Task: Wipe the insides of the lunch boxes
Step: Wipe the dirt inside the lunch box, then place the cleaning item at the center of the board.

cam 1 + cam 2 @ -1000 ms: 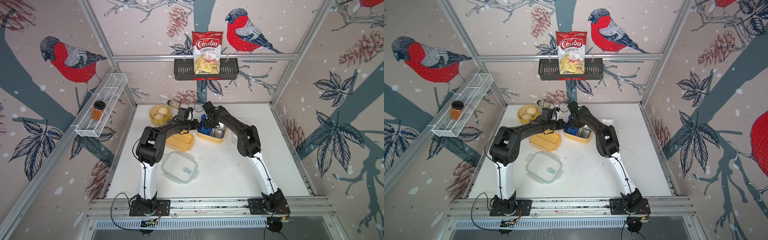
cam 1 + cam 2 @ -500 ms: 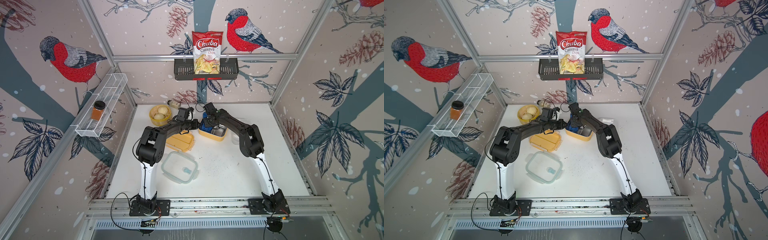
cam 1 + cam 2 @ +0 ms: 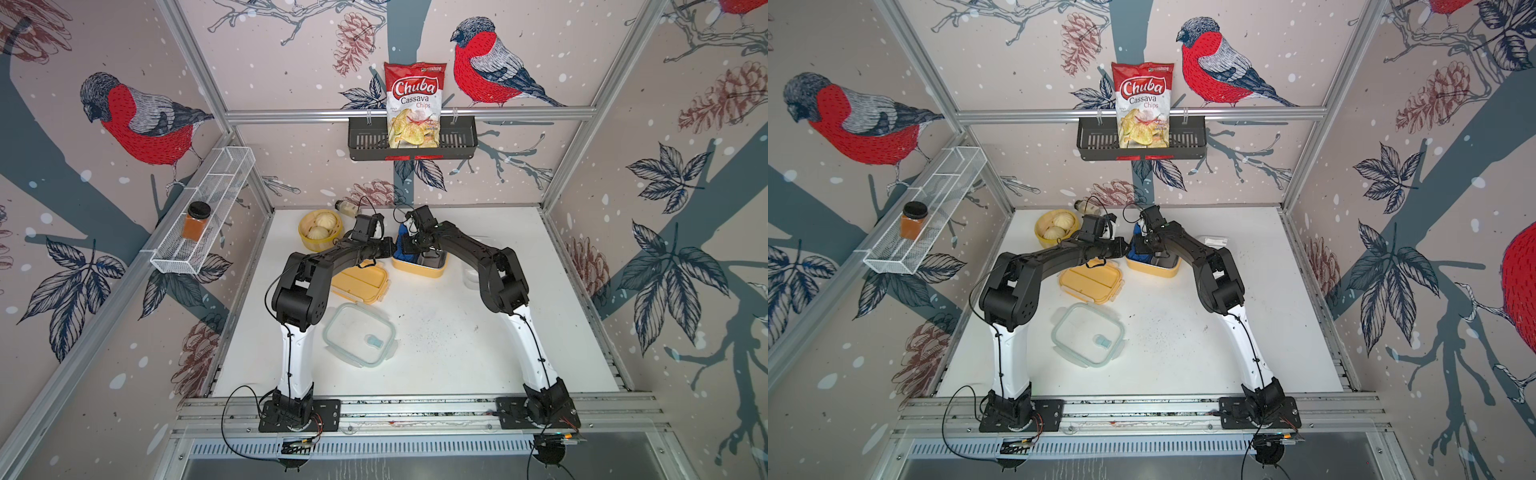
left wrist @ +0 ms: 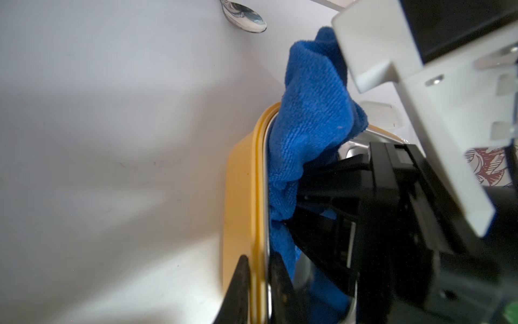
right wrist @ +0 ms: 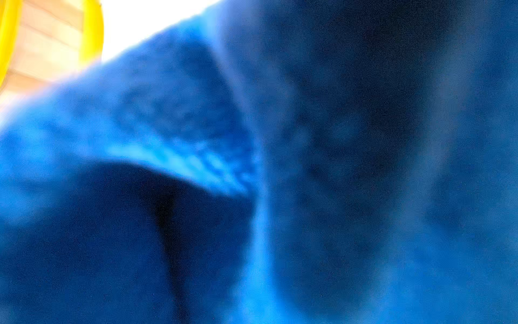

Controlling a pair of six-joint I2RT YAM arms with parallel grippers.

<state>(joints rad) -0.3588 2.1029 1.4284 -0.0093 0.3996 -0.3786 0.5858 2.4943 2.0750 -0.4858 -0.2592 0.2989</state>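
Observation:
The yellow lunch box with its steel inside sits at the back middle of the table. My left gripper is shut on its yellow rim, one finger outside and one inside. My right gripper reaches down into the box's left compartment, shut on a blue cloth. That cloth fills the right wrist view and hides the jaws. The clear lunch box stands to the right, mostly behind my right forearm. Its clear green-rimmed lid and the yellow lid lie in front.
A round yellow steamer basket with buns stands at the back left, a small bottle behind it. A spoon lies beyond the yellow box. Dark crumbs dot the table's middle. A chips bag sits in the wall rack.
My right gripper has shifted slightly inside the yellow box with the cloth. The left gripper has kept its hold on the rim.

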